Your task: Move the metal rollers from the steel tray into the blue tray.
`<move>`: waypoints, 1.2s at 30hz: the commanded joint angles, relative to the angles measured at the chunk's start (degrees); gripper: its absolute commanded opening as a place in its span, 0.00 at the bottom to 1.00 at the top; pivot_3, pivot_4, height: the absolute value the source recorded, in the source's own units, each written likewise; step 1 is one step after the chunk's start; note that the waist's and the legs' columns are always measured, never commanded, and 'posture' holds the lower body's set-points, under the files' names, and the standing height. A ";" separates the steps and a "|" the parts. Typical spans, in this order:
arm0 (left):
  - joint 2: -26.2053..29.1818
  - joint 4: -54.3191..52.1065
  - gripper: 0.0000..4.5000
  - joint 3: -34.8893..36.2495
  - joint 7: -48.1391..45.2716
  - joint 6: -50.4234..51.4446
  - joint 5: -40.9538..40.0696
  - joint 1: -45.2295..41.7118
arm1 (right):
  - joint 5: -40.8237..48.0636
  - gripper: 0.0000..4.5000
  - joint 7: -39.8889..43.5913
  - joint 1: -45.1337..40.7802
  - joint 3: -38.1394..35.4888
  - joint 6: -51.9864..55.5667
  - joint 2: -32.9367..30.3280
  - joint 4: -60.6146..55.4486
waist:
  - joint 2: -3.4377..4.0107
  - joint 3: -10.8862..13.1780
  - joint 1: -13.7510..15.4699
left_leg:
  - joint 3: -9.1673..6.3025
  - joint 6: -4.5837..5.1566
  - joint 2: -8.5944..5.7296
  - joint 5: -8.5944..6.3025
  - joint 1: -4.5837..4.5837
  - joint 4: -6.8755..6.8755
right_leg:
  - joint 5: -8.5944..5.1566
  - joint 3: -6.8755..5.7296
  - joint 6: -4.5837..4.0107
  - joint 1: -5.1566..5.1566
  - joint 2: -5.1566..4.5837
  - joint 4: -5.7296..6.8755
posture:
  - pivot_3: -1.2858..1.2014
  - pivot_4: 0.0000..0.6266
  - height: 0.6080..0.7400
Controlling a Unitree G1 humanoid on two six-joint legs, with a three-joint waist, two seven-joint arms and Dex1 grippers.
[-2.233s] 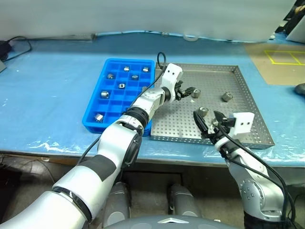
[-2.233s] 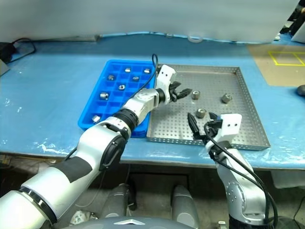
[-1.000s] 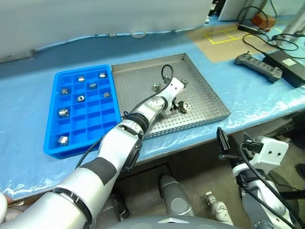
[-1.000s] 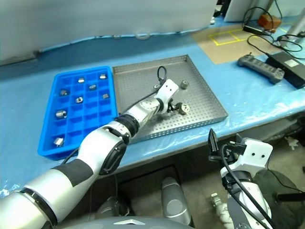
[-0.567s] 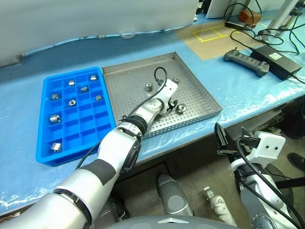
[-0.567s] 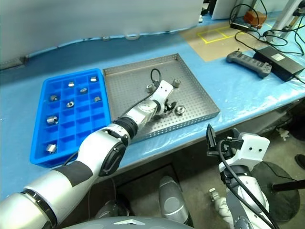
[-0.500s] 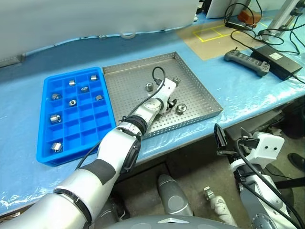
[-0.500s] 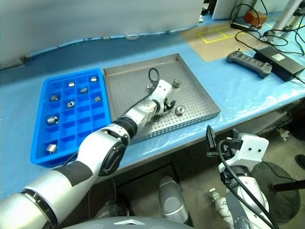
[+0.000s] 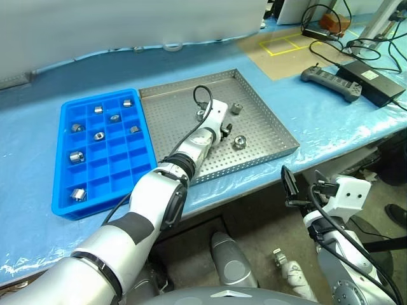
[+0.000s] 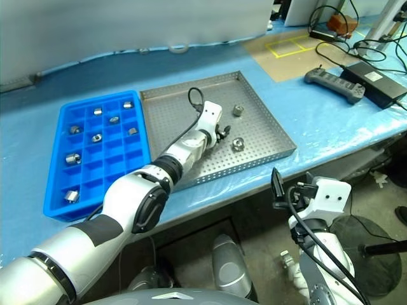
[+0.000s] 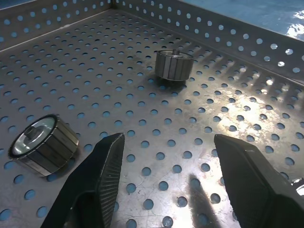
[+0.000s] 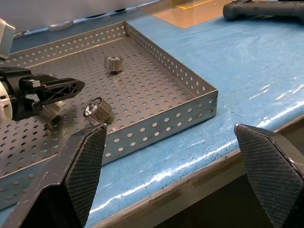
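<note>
- Left eye view puts three of the metal rollers on the steel tray, right of centre: one roller lying on its side lower down, another roller nearer the top right corner, and a third partly behind the arm.
- The left gripper has slid left across the tray over the last second, away from the lower roller it was beside; it now sits just left of that roller.
- Left wrist view shows its fingers spread apart over bare perforated floor, empty; one roller lies outside the left finger and one farther ahead.
- My reading: no roller is lined up between the jaws, so a fresh approach is needed before any pickup.
- The blue tray, at centre left, already carries eight rollers in separate compartments, with many cells free.
- The right gripper hangs below the table edge at lower right, jaws wide and empty, clear of the work.
</note>
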 commanded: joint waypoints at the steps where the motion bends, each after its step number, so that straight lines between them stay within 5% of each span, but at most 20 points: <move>1: -5.46 -1.15 0.73 -1.23 4.26 1.69 1.80 3.59 | -0.13 1.00 0.39 -0.40 -0.46 -0.29 -0.82 -0.58 | 0.00 0.00 -0.01 | -0.01 0.02 -0.01 -0.01 0.00 0.03 | -0.02 0.00 0.03 0.02 -0.01 0.00 | 0.20 0.24 1.00; 4: -5.77 -0.92 0.73 -1.61 2.11 3.94 1.89 5.42 | -0.25 1.00 0.70 -0.86 -0.47 0.00 -1.37 -0.13 | 0.00 0.00 0.08 | -0.04 0.03 -0.04 -0.02 -0.04 0.04 | -0.03 -0.02 0.08 0.02 -0.02 0.00 | 0.20 0.24 1.00; 11: -5.78 -1.42 0.37 -0.89 -2.39 5.33 0.81 6.97 | -0.35 1.00 0.82 -1.45 -0.17 0.05 -1.80 0.56 | 0.00 0.00 0.04 | -0.16 0.06 -0.08 -0.04 0.02 0.09 | -0.06 -0.17 0.15 0.21 -0.12 -0.01 | 0.21 0.24 1.00; 20: -4.58 -3.49 0.36 11.26 -15.86 4.52 -12.45 4.24 | -0.17 1.00 1.95 -4.96 1.10 0.38 -2.17 2.70 | -0.02 0.01 0.15 | -0.37 0.07 -0.30 -0.05 0.02 0.09 | -0.15 -0.42 0.31 0.42 -0.40 -0.02 | 0.23 0.24 1.00; 27: 2.97 -6.32 0.36 15.86 -25.33 5.34 -18.10 2.69 | -0.04 1.00 6.36 -15.47 6.79 1.86 -3.61 11.05 | -0.01 0.02 0.97 | -0.66 0.21 -0.41 -0.11 -0.37 0.19 | 0.13 -0.74 -0.16 0.30 -0.48 -0.03 | 0.31 0.24 1.00; 36: 9.83 -13.76 0.36 18.29 -29.66 6.66 -22.93 4.13 | -0.13 1.00 13.59 -26.42 11.78 1.68 -5.75 22.31 | 0.03 0.05 8.40 | -0.87 0.45 0.01 0.06 -0.77 0.44 | 0.18 -1.40 -0.25 0.13 -0.45 0.25 | 0.40 0.24 1.00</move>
